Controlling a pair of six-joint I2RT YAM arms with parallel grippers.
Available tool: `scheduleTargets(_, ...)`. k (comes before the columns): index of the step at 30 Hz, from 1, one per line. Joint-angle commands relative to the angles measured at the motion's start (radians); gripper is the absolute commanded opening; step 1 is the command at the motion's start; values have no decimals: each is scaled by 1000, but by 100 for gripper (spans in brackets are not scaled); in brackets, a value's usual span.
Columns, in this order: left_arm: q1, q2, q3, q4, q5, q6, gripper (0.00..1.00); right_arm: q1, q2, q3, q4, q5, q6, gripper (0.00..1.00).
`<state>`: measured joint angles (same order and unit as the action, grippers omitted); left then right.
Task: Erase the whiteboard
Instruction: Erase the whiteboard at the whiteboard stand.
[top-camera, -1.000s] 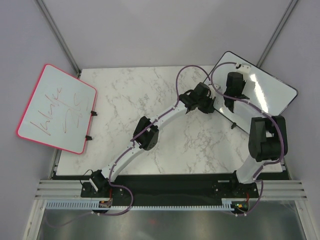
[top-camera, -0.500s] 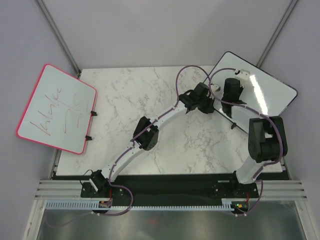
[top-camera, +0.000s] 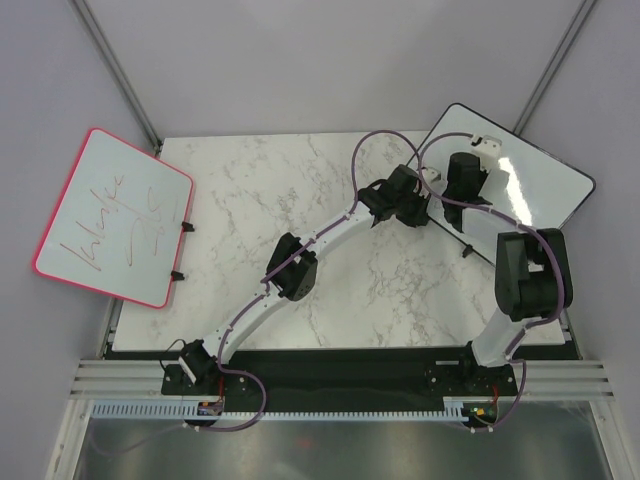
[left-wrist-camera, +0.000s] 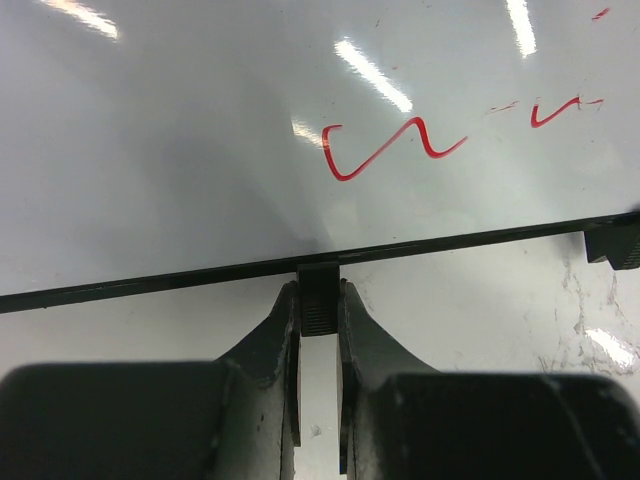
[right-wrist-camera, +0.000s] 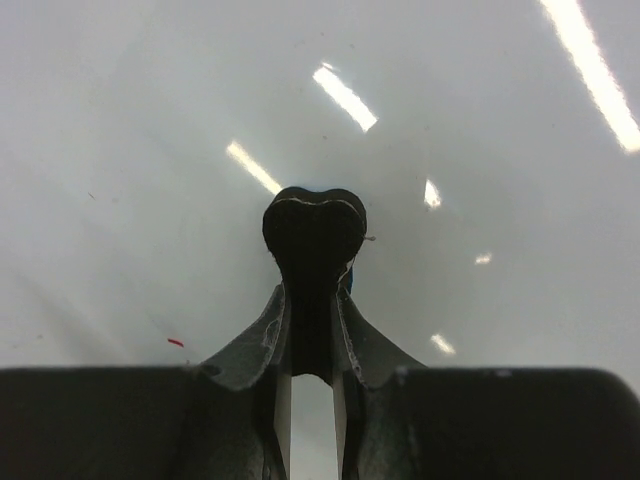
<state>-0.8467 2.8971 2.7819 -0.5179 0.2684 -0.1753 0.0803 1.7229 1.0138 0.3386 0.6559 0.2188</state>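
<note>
While my left claw (left-wrist-camera: 318, 292) is clamped on a small black ribbed tab (left-wrist-camera: 318, 312) that juts from the frame, the large black-framed white whiteboard (top-camera: 545, 185) lies over the far right corner of the white, grey-veined marble tabletop (top-camera: 260, 190), its outer end reaching past the tabletop's right edge. The left wrist view shows a looping red pen stroke (left-wrist-camera: 342, 177) on the glossy face just inside the frame, with shorter red marks further along. My right claw (right-wrist-camera: 312, 290) hangs over the middle of that board, its fingers closed on a small black block with a rounded, notched tip (right-wrist-camera: 314, 222). I cannot tell whether the tip touches the face. Around it the board is white and shiny, streaked with reflected ceiling lights, with one tiny red speck (right-wrist-camera: 175, 342).

A second whiteboard with a pink frame and red scribbles (top-camera: 115, 215) hangs off the tabletop's left edge, tilted. Plain pale grey walls (top-camera: 300, 60) close in the tabletop's far side, with slanting metal posts (top-camera: 115, 70) at the corners. A black strip (top-camera: 340, 370) runs along the tabletop's near edge, where my arms are bolted.
</note>
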Motion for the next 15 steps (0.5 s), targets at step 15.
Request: scheduleTargets(15, -18, 25, 25, -54, 89, -18, 2, 39, -54, -96, 112, 192, 159, 0)
